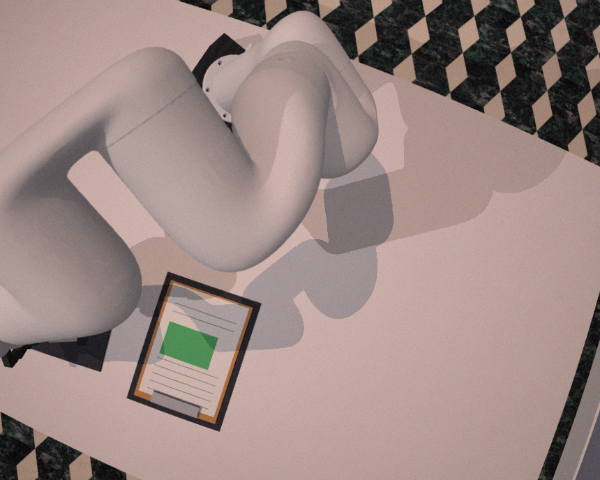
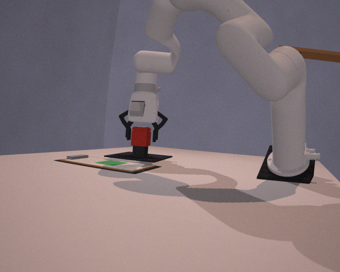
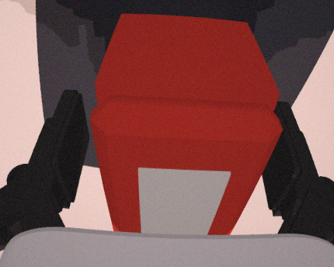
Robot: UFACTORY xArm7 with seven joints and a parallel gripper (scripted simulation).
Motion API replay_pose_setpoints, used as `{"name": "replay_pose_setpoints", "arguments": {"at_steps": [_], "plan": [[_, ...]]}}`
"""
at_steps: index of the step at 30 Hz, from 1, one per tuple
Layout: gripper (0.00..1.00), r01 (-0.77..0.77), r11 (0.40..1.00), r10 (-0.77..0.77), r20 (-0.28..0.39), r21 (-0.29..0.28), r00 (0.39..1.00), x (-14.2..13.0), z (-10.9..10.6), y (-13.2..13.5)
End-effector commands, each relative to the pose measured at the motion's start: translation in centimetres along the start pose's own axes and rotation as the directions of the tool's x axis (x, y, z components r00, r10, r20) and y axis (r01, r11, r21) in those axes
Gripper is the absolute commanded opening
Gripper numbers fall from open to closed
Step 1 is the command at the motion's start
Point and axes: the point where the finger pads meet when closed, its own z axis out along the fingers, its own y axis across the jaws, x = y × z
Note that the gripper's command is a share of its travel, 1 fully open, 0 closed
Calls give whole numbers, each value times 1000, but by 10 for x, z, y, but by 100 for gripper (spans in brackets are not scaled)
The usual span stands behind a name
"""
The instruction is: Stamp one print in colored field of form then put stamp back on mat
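Note:
The red stamp [image 2: 140,136] stands upright on its black base on the dark mat [image 2: 138,157]. My gripper [image 2: 141,135] is open, one finger on each side of the stamp's red upper part, with small gaps. In the wrist view the stamp [image 3: 186,126] fills the space between the two black fingers, and its grey label faces me. The form on its clipboard [image 1: 193,350] lies beside the mat, and its green field [image 1: 188,345] bears no mark. In the overhead view the arm hides the stamp and most of the mat [image 1: 84,350].
The robot base [image 2: 287,169] stands on a black plate at the right of the table. A grey clip [image 1: 176,403] sits at the clipboard's far end. The table edge lies close to the mat and the clipboard.

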Motion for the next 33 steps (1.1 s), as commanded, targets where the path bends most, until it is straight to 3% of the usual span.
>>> {"name": "replay_pose_setpoints", "arguments": {"at_steps": [1,2,3,33], "plan": [[96,0,1000,0,4,-3,1000,-1,-2,1],[96,0,1000,0,4,-3,1000,-1,-2,1],[35,0,1000,0,4,-3,1000,-1,-2,1],[35,0,1000,0,4,-3,1000,-1,-2,1]]}}
